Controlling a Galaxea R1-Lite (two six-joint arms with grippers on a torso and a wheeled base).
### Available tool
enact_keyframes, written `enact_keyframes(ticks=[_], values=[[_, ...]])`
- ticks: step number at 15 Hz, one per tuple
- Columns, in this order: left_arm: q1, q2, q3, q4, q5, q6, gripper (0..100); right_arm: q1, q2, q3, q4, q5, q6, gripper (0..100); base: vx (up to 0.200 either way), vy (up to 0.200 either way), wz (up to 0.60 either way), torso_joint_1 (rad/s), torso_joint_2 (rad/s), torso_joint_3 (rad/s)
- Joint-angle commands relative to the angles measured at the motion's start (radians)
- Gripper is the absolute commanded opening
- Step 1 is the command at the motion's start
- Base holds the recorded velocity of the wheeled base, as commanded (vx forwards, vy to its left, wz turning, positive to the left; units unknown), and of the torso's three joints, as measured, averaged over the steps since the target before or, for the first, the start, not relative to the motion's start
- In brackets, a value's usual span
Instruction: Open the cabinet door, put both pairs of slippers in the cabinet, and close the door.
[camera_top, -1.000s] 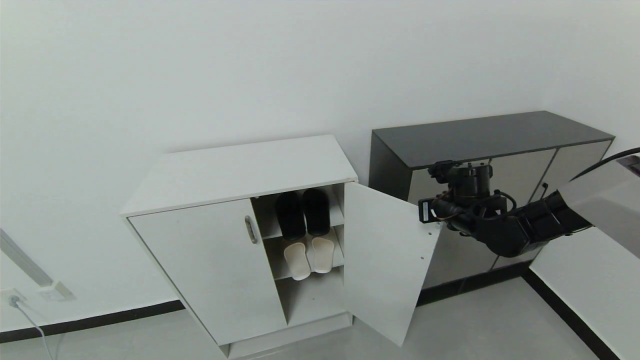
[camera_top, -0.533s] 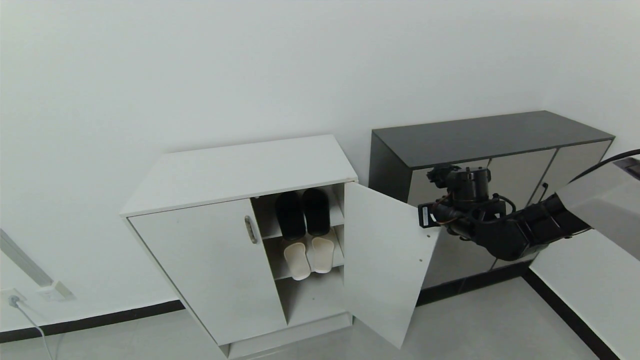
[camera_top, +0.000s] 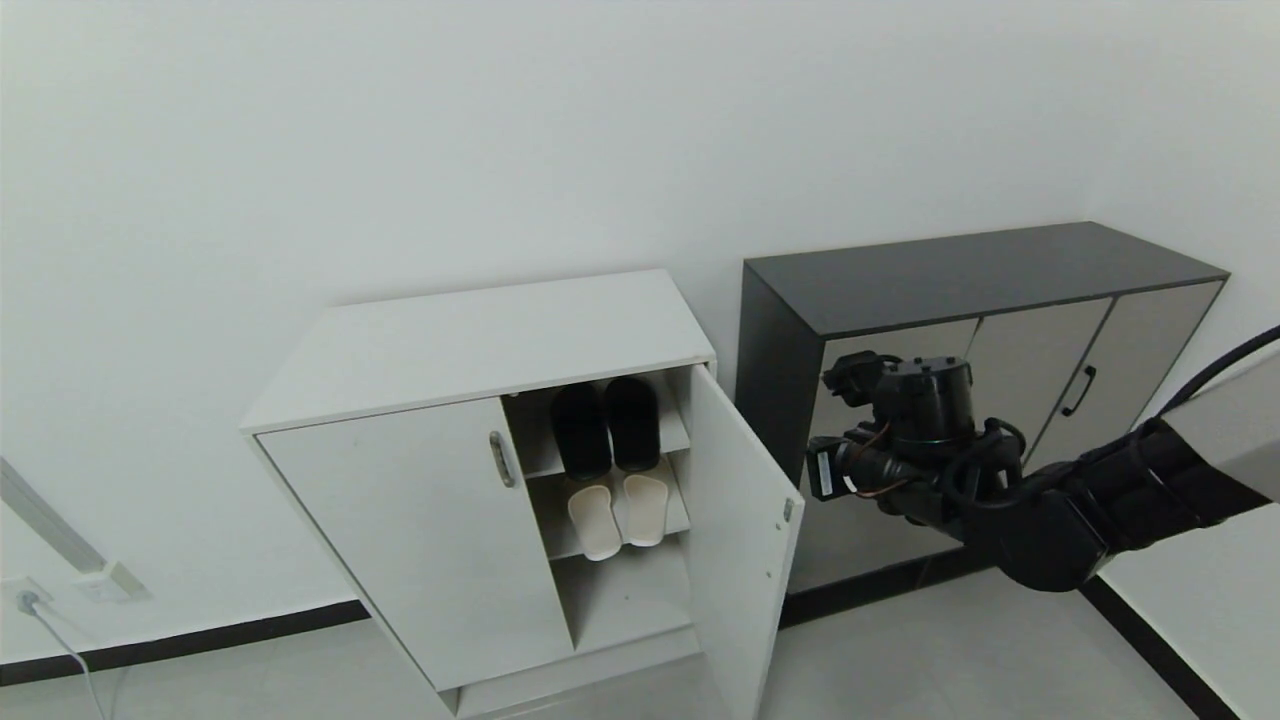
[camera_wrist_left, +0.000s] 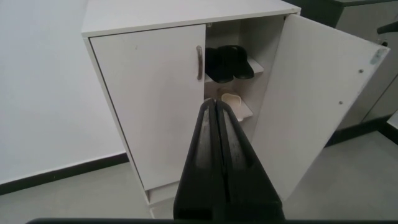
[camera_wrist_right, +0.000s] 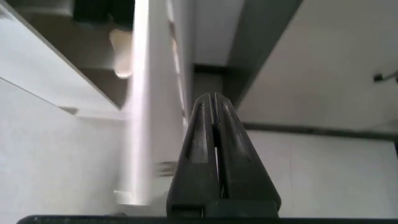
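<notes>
Nothing readable is showing anywhere: no words, numbers or signs on the cabinets, the wall or the floor. A white sticker (camera_top: 821, 470) is sitting on the right arm's wrist, near the edge of the open cabinet door (camera_top: 745, 560), but any print on it is too small to make out.
</notes>
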Motion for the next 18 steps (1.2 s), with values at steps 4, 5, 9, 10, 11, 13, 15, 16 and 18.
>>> enact_keyframes(ticks=[4,5,9,10,11,13,15,16,18], values=[[0.000,0.001,0.000,0.000,0.000,0.001,0,0.012,-0.057,0.075,-0.036,0.001,-0.031,0,0.000,0.000,0.00,0.000,0.00,0.000],[0.000,0.001,0.000,0.000,0.000,0.001,0,0.016,-0.057,0.077,-0.044,-0.001,-0.031,0,0.000,0.000,0.00,0.000,0.00,0.000],[0.000,0.001,0.000,0.000,0.000,0.000,0,0.038,-0.058,0.087,-0.047,0.001,-0.031,0,0.000,0.000,0.60,0.001,0.00,0.002],[0.000,0.001,0.000,0.000,0.000,0.000,0,0.041,-0.058,0.087,-0.047,0.001,-0.029,0,0.000,0.000,0.60,-0.002,0.00,0.007],[0.000,0.001,0.000,0.000,0.000,0.000,0,0.042,-0.060,0.087,-0.047,0.001,-0.029,0,0.000,0.000,0.60,-0.007,0.00,-0.002],[0.000,0.001,0.000,0.000,0.000,0.000,0,0.042,-0.061,0.087,-0.047,0.002,-0.029,0,0.000,0.000,0.60,0.017,0.00,0.000],[0.000,0.001,0.000,0.000,0.000,0.000,0,0.047,-0.060,0.094,-0.047,0.004,-0.032,0,0.000,0.000,0.30,0.001,0.00,-0.001],[0.000,0.001,0.000,0.000,0.000,0.000,0,0.048,-0.060,0.098,-0.050,0.004,-0.040,0,0.000,0.000,0.00,0.000,0.00,0.000],[0.000,0.001,0.000,0.000,0.000,0.000,0,0.048,-0.060,0.120,-0.068,0.002,-0.057,0,0.000,0.000,0.00,0.000,0.00,0.000]])
